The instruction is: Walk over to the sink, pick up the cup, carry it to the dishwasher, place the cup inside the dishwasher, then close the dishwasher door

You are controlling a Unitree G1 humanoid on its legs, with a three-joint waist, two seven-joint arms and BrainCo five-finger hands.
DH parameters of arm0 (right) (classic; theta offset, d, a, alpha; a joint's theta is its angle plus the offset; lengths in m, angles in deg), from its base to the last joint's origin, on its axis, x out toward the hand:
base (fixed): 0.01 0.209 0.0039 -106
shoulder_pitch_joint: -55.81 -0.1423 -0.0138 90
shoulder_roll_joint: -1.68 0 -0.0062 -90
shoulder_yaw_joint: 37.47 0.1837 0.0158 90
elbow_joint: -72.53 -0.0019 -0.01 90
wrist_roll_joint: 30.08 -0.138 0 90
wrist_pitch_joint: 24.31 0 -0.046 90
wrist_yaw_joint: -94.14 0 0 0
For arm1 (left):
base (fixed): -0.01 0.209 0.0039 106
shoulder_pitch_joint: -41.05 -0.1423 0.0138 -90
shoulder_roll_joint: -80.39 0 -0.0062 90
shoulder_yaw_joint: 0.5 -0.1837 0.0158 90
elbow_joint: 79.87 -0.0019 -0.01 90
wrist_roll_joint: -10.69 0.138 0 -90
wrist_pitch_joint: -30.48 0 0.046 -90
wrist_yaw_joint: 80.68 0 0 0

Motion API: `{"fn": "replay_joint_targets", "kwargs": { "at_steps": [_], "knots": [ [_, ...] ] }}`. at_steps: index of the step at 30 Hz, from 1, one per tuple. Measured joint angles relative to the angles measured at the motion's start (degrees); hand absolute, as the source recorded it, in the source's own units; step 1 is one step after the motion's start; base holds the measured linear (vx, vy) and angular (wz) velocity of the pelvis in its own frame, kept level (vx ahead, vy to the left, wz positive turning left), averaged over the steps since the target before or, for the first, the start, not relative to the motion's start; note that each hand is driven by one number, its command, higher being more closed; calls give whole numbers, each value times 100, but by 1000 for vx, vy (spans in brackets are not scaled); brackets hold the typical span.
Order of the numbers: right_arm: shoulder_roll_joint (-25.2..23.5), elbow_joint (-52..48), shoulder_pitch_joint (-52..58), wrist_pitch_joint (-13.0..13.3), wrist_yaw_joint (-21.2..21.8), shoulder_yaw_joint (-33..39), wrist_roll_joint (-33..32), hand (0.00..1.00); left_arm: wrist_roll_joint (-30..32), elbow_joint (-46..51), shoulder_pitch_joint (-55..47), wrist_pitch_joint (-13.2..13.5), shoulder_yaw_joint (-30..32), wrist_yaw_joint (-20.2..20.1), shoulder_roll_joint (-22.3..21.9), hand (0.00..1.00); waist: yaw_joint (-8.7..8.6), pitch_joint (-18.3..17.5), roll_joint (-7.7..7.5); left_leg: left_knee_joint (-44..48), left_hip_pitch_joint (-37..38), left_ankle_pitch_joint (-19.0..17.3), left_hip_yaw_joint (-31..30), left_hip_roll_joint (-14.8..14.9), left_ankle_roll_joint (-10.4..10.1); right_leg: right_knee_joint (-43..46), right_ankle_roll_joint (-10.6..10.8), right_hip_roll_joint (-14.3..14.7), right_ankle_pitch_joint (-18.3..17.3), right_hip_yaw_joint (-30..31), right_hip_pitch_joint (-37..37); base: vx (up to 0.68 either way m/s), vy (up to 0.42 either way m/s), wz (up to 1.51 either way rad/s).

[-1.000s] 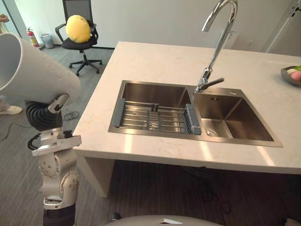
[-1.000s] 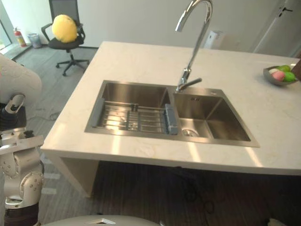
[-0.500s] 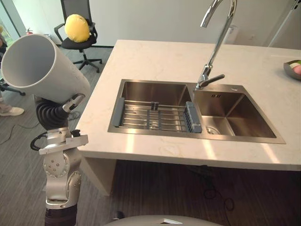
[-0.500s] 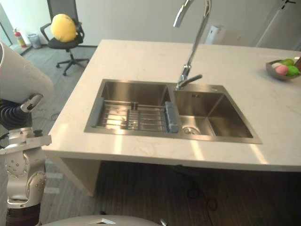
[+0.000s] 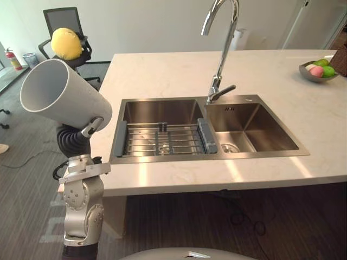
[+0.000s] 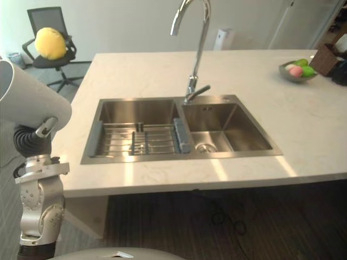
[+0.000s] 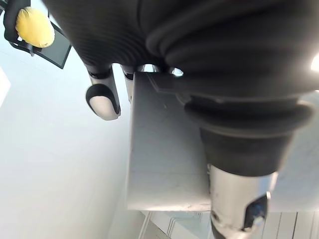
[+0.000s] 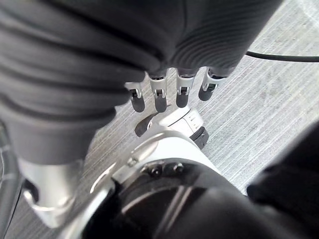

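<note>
White cylindrical cup (image 5: 66, 100), tilted mouth-up, gripped by the left hand (image 5: 87, 131); right hand (image 8: 158, 97) hangs relaxed.

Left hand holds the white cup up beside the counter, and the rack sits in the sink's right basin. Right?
No. The rack sits in the left basin, as the left eye view shows. The left hand does hold the cup up beside the counter.

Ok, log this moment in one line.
left hand: shut on cup, raised beside counter | right hand: open, idle | sink: rack inside
</note>
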Motion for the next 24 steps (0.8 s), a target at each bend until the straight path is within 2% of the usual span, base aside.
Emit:
{"fn": "replay_joint_targets", "kwargs": {
  "at_steps": [2, 6, 10, 11, 12, 13, 15, 16, 17, 18, 19, 20, 21, 22, 23, 24],
  "knots": [
    [4, 15, -21, -6, -3, 0, 12, 0, 0, 0, -2, 23, 10, 12, -35, 100, 17, 25, 2, 0, 16, 18, -95, 23, -7, 111, 3, 1, -78, -96, 11, 13, -42, 24],
    [17, 107, -124, 7, 14, 0, 171, 0, 2, 4, -19, 30, 131, 82, -35, 100, 173, 49, 17, 1, 46, 53, -254, 31, -17, 183, -46, 1, -151, -240, 87, -27, -27, 22],
    [30, 318, -230, 1, 311, -11, 767, 0, 31, 282, -378, -4, 356, 205, -87, 100, 332, 137, 61, 202, -375, 195, -1053, -80, 12, 390, -1, -20, -313, -1027, 100, -76, -31, 100],
    [37, 407, -290, -4, 409, -24, 845, 0, 48, 418, -481, -50, 427, 240, -101, 100, 434, 211, 44, 427, -593, 185, -1283, -128, 22, 454, 10, -33, -345, -1281, 104, -116, -33, 148],
    [77, 495, -347, -21, 583, -63, 932, 0, 94, 629, -653, -150, 579, 262, -97, 100, 665, 398, 121, 584, -840, 247, -1649, -194, 22, 573, -17, -25, -435, -1689, 116, -135, -27, 149],
    [95, 501, -365, -29, 657, -76, 964, 0, 141, 701, -735, -177, 665, 267, -101, 100, 739, 467, 137, 570, -890, 314, -1831, -235, 21, 629, -34, -23, -477, -1869, 131, -151, -32, 154],
    [227, 636, -412, -27, 915, -152, 1036, 0, 138, 728, -1036, -216, 949, 273, -98, 100, 919, 642, 328, 346, -989, 399, -2268, -310, -6, 841, -33, -16, -676, -2443, 188, -139, -27, 146],
    [271, 681, -504, -24, 971, -183, 1041, 0, 136, 723, -1109, -231, 1041, 274, -96, 100, 954, 660, 366, 309, -1024, 327, -2210, -306, -5, 853, -44, 0, -704, -2591, 219, -142, -58, 166],
    [325, 734, -594, -15, 1083, -187, 1226, 0, 136, 714, -1175, -241, 1199, 327, -77, 100, 1008, 661, 354, 281, -1108, -52, -1883, -331, 139, 732, -170, 28, -736, -2683, 196, -88, -69, 177],
    [312, 943, -775, -35, 1168, -162, 1399, 0, 129, 709, -1170, -239, 1351, 393, -105, 100, 1038, 659, 137, 693, -1343, -307, -1167, -354, 605, 619, -266, -185, -664, -3059, 226, -52, -55, 174],
    [344, 1035, -882, -92, 1151, -156, 1513, 0, 129, 707, -1168, -238, 1382, 396, -97, 100, 1096, 659, 162, 1168, -1494, -303, -740, -335, 797, 691, -271, -306, -663, -3273, 205, 79, -5, 163],
    [461, 1130, -1016, -222, 1150, -181, 1644, 0, 135, 710, -1166, -239, 1462, 379, -82, 100, 1157, 691, 182, 2206, -1611, -457, 67, -216, 1086, 877, -218, -537, -650, -3605, 212, 271, 58, 143],
    [567, 1115, -992, -293, 1131, -244, 1660, 0, 137, 722, -1171, -235, 1563, 375, -101, 100, 1178, 645, 273, 3086, -1480, -717, 769, 68, 1315, 1105, -171, -688, -692, -3909, 284, 325, 69, 142],
    [625, 1098, -949, -294, 1124, -261, 1645, 0, 138, 740, -1173, -226, 1577, 368, -104, 100, 1197, 631, 362, 3364, -1399, -880, 1046, 249, 1350, 1267, -159, -715, -719, -4086, 336, 244, 107, 178],
    [758, 922, -844, -275, 1109, -241, 1506, 0, 130, 766, -1148, -236, 1522, 299, -114, 100, 1092, 590, 622, 3282, -1394, -818, 1227, 184, 1242, 1814, -273, -814, -833, -4409, 296, -51, 104, 225],
    [784, 889, -878, -259, 1055, -183, 1367, 0, 99, 788, -982, -242, 1506, 159, -185, 100, 974, 587, 687, 2400, -1318, -420, 869, -153, 1122, 1646, -283, -660, -1149, -4390, 83, -193, 139, 254]
  ]
}}
